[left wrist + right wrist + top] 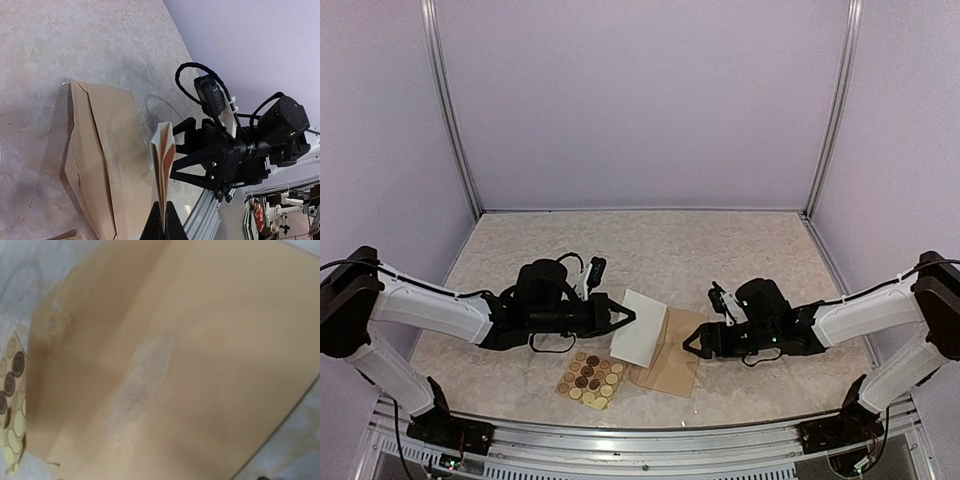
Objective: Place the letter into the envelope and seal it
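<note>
The letter [642, 327] is folded, white side out, and held tilted above the table with my left gripper [626, 318] shut on its left edge. In the left wrist view the letter [163, 160] stands edge-on, its layers spreading apart above my closed fingertips [156, 220]. The tan envelope [672, 362] lies flat under and right of it, flap open, and shows as the envelope [107, 150] beside the letter. My right gripper [692, 345] stands open over the envelope's right edge, nothing between its fingers. The envelope [190, 355] fills the right wrist view, where my own fingers do not show.
A small tan sheet of round stickers [591, 378] lies by the envelope's near left corner and shows as the sticker sheet [11, 405] at the left edge. The table's metal front rail [640, 445] runs close behind the arms' bases.
</note>
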